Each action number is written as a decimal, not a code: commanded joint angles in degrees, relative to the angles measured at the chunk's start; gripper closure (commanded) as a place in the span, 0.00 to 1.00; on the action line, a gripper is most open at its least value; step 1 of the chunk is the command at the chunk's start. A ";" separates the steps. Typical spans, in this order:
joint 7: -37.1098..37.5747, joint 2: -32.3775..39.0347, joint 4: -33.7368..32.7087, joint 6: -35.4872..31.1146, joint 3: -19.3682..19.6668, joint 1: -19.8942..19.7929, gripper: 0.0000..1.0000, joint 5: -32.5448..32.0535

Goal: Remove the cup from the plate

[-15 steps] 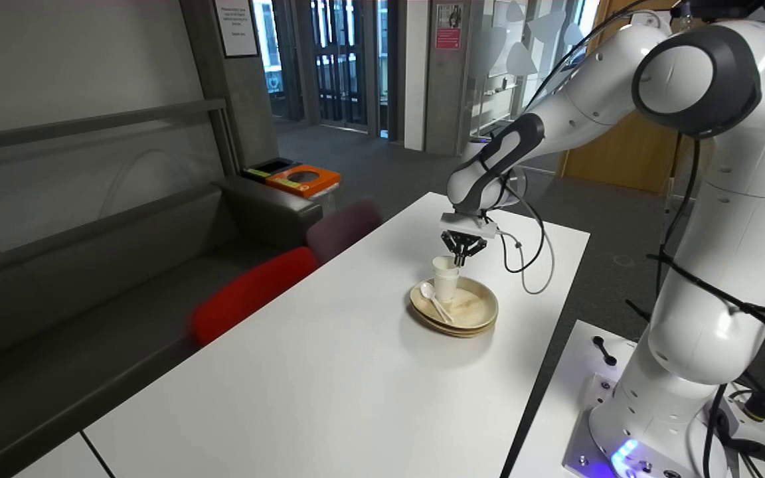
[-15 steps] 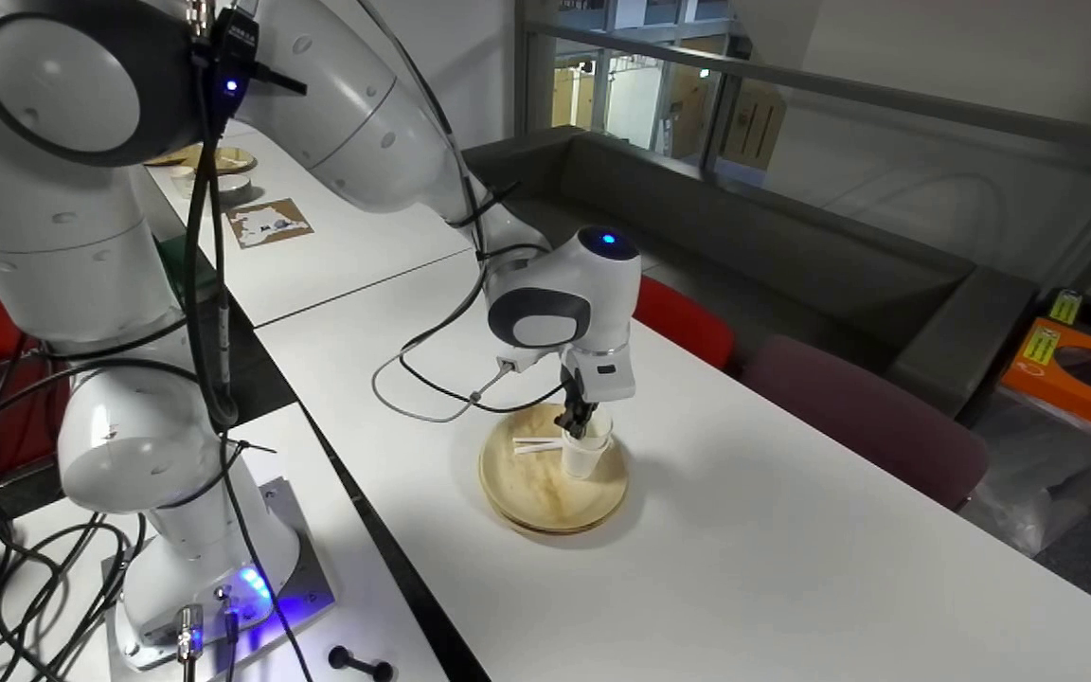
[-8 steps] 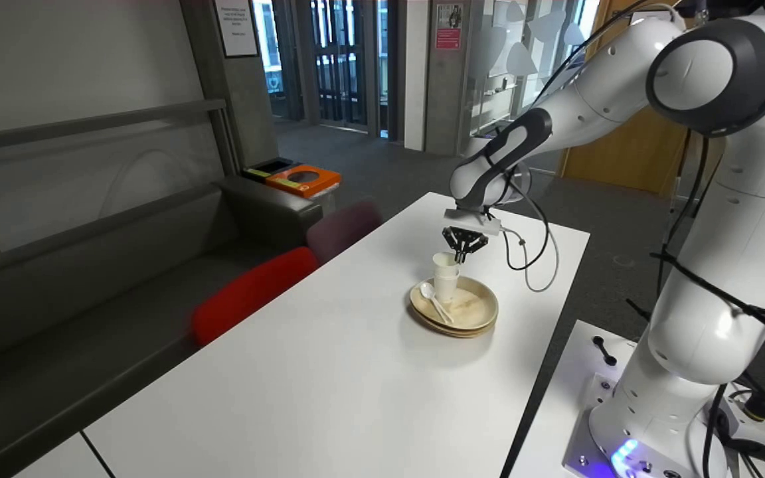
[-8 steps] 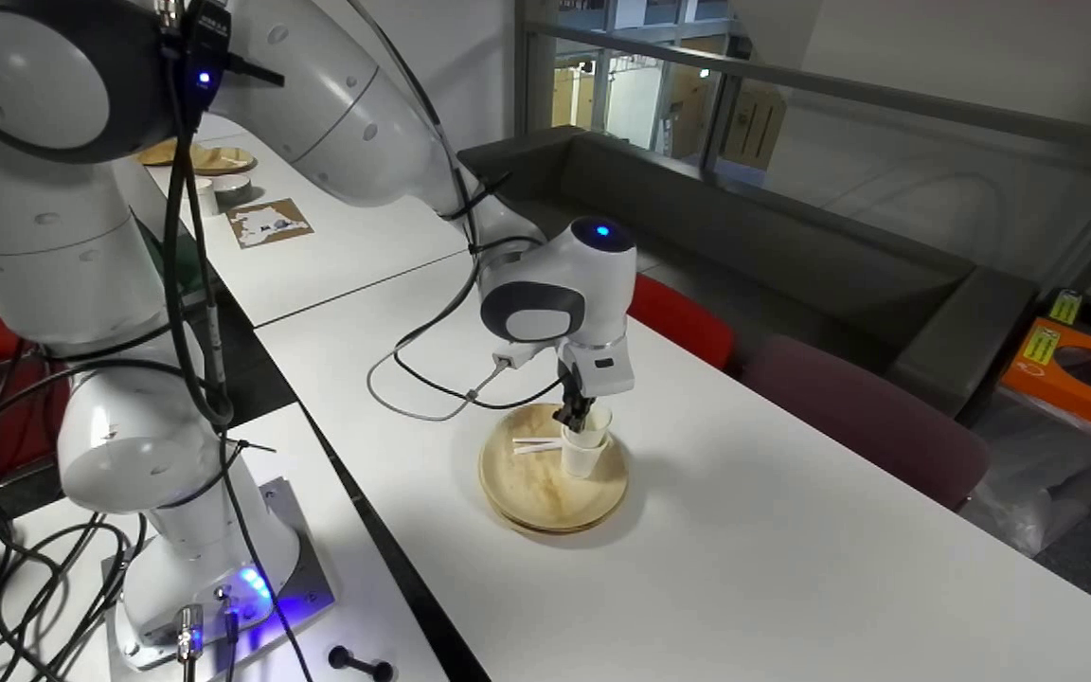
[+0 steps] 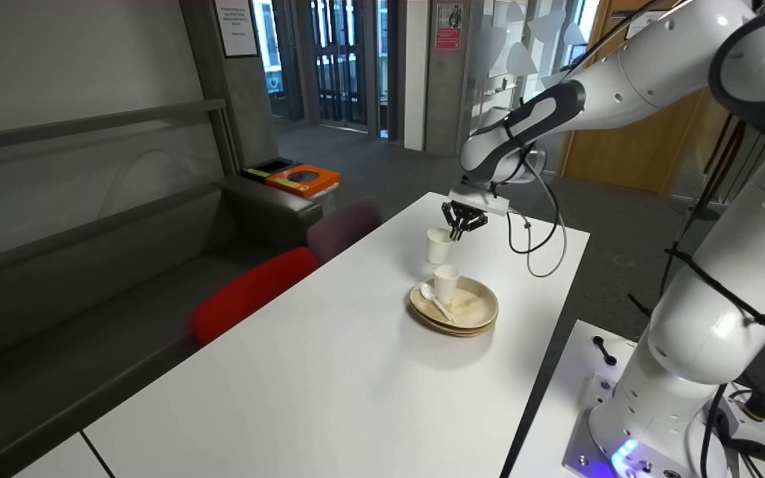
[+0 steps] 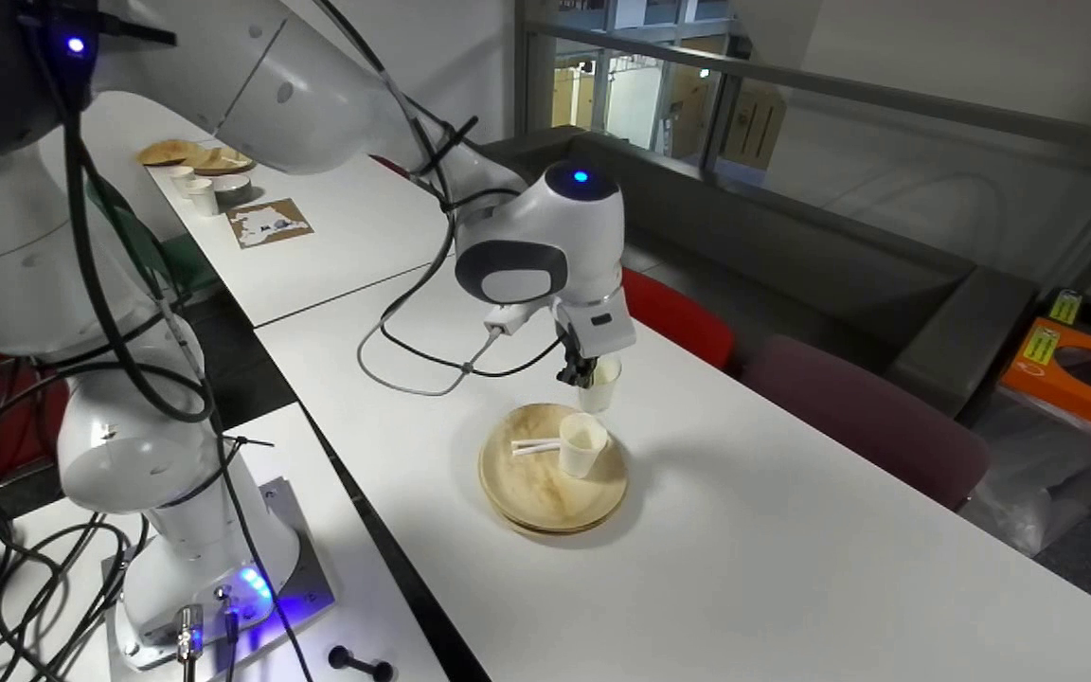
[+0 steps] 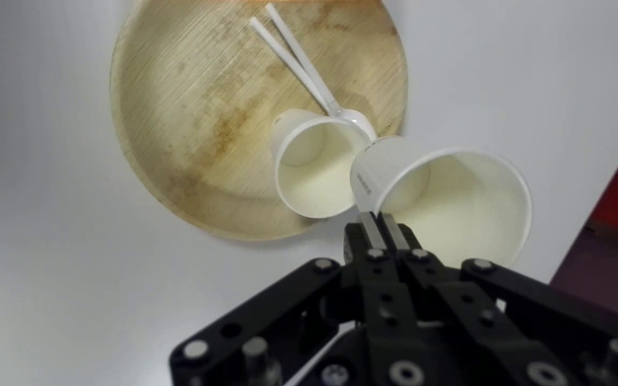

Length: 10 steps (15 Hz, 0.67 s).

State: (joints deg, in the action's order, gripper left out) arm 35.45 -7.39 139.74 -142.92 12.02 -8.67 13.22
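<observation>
A cream-white cup (image 5: 438,247) hangs in my gripper (image 5: 455,236), above the plate. In the wrist view, the fingertips (image 7: 380,215) are shut on the rim of this cup (image 7: 464,209), one finger inside and one outside. The cup is tilted in that view. A second cream-white cup (image 7: 319,166) stands upright on the round tan plate (image 7: 207,123). Both exterior views show this standing cup (image 6: 582,445) and the plate (image 6: 545,497) too, with the held cup (image 6: 601,384) apart from them.
White spoons (image 7: 298,59) lie on the plate beside the standing cup; the plate seems stacked on another. A red chair (image 5: 253,292) and a purple chair (image 5: 342,229) stand along the table edge. Cables (image 6: 451,384) hang from the wrist close to the table.
The held cup was partly inside the standing cup one second ago. It has risen out, almost straight up. The standing cup and plate stayed put.
</observation>
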 commanded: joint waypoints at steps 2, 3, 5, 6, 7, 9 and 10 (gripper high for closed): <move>-1.65 -10.13 1.68 2.57 -2.86 -0.09 0.99 1.57; -1.15 -10.84 0.85 3.88 -4.19 0.43 0.99 1.08; 0.86 -11.34 -0.22 4.79 -7.65 1.30 0.99 -0.45; 1.69 -11.07 -1.02 4.96 -9.60 1.68 0.99 -1.31; 2.28 -10.68 -1.75 5.45 -11.60 2.33 0.99 -2.12; 3.68 -9.00 -3.45 6.40 -15.55 3.76 0.99 -4.48; 4.97 -8.03 -4.08 5.86 -17.52 4.47 0.99 -5.96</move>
State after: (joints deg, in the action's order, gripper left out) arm 37.55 -17.33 138.85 -139.37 -1.45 -5.71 10.89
